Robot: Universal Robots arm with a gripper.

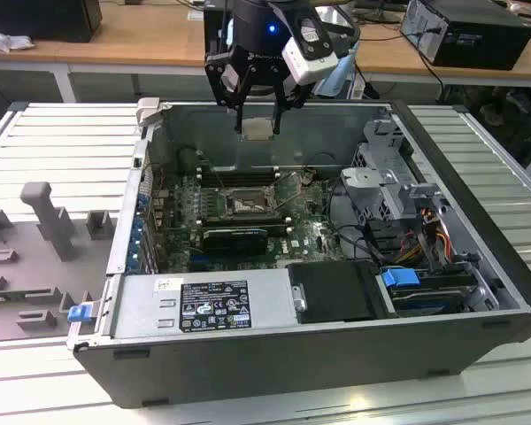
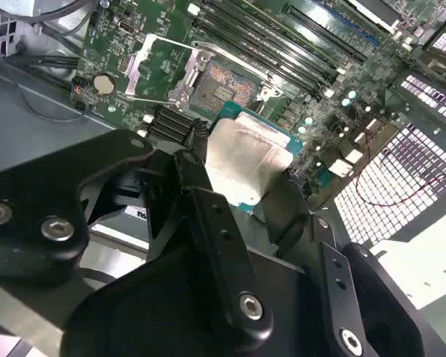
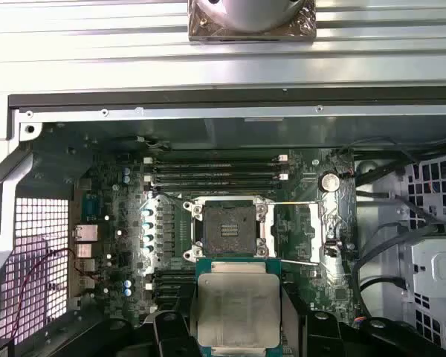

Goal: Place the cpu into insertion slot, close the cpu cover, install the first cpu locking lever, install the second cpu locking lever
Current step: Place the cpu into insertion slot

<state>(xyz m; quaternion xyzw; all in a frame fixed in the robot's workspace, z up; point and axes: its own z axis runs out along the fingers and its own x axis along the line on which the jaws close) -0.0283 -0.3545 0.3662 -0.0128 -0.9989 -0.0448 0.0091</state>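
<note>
Right now the pincer (image 1: 258,127) is clamped on the cpu (image 1: 257,130), gripping it flat by two opposite edges, high over the open computer case (image 1: 274,354). The insertion slot (image 3: 229,227) lies bare on the board below, with the cpu cover (image 3: 323,230) swung aside. My worry is alignment: if the chip comes down skewed or off-centre, it could perch on the socket rim or crush the contacts. A slip in that edge grip would drop it.

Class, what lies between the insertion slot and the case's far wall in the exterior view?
Long black memory slots lie between the insertion slot and the far wall, seen in the exterior and first wrist views.
</note>
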